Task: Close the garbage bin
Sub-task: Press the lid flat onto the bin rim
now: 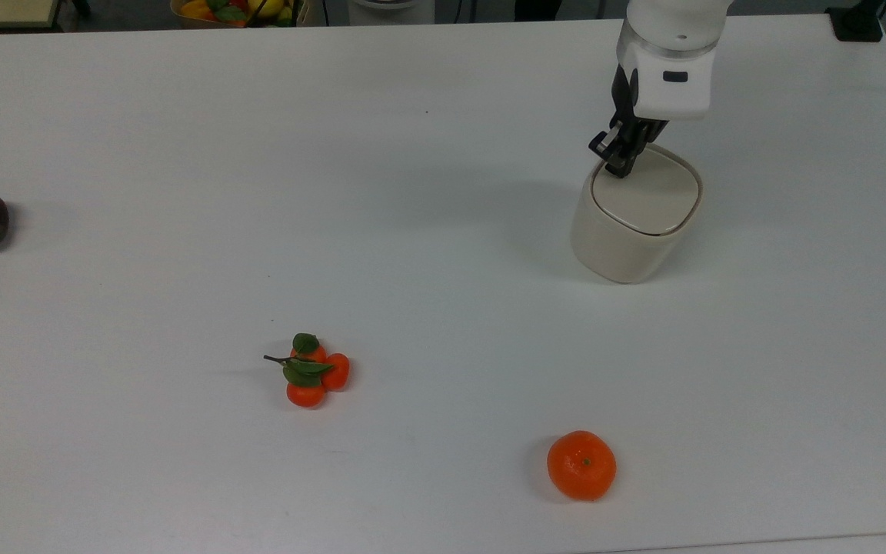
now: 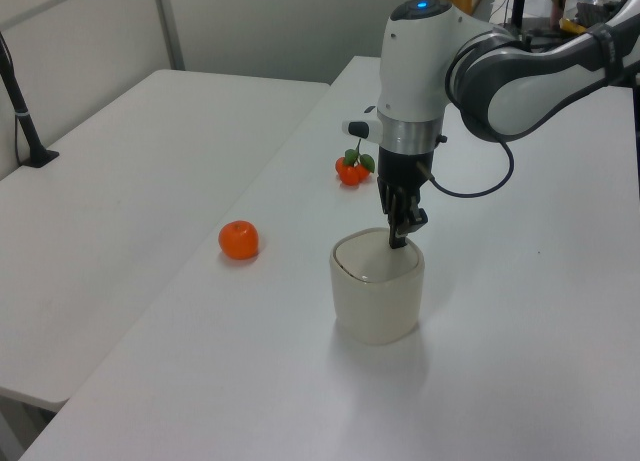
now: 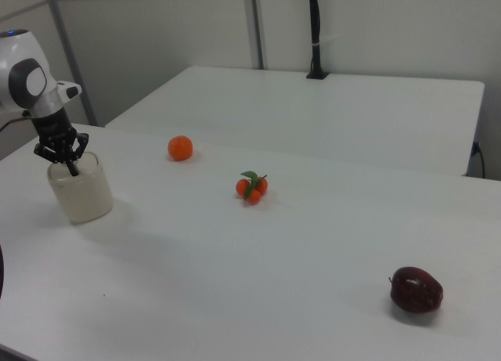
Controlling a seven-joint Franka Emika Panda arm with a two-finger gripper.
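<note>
Top view looks steeply down; left and right views face the table (image 1: 428,192) from opposite ends.

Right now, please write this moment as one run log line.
task: close garbage bin | lid: flat on rim | tool: shut, tip on lid corner | orange: apart

White table (image 1: 181,154): garbage bin (image 1: 627,238), fruit.
</note>
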